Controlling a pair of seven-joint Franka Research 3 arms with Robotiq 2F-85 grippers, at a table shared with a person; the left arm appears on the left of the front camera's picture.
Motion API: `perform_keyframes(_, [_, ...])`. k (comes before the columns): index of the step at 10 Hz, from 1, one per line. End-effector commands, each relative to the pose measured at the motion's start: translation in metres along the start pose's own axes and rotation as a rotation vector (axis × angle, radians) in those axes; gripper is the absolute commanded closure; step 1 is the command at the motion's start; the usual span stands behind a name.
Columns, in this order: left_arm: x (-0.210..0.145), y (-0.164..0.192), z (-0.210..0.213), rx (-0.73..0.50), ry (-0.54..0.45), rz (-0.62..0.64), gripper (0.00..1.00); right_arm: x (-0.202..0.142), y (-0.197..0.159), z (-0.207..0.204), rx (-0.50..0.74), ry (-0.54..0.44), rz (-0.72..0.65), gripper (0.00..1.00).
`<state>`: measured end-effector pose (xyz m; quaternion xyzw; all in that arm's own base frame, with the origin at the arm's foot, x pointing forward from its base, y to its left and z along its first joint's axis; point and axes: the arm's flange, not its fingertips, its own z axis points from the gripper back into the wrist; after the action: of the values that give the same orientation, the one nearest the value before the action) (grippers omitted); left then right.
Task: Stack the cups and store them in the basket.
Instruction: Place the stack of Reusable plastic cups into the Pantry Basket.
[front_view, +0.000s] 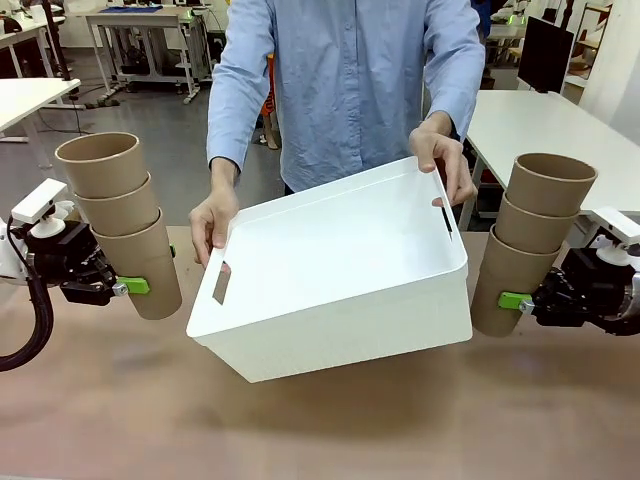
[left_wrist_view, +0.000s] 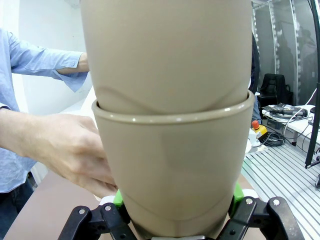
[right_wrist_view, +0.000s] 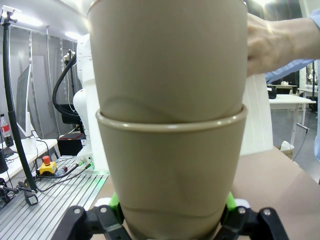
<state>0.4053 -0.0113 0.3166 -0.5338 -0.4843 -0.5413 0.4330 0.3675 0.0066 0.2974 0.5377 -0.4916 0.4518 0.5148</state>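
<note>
Left claw (front_view: 140, 285) is clenching the bottom cup of a three-cup stack (front_view: 120, 215); right claw (front_view: 510, 300) is gripping a matching stack (front_view: 535, 240). A person is holding the basket (front_view: 330, 320) tilted between them. Recommended: keep each stack upright, then lower it well inside the rim.

The basket (front_view: 340, 330) is central, between the left cup stack (front_view: 120, 225) and the right cup stack (front_view: 535, 245) — the person (front_view: 350, 90) behind it.
</note>
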Motion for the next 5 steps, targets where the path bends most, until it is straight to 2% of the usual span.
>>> perform_keyframes(1, [0.020,-0.001,0.001,-0.008,0.011,0.027,0.16,0.004,0.000,0.000,0.002,-0.002,0.005,0.16])
perform_keyframes(2, [0.038,-0.004,-0.002,-0.009,-0.012,0.071,0.16,0.004,0.000,0.000,0.002,-0.002,0.005,0.16])
perform_keyframes(5, [0.101,-0.011,-0.009,-0.013,0.076,0.126,0.16,0.004,0.000,0.000,0.002,-0.002,0.005,0.16])
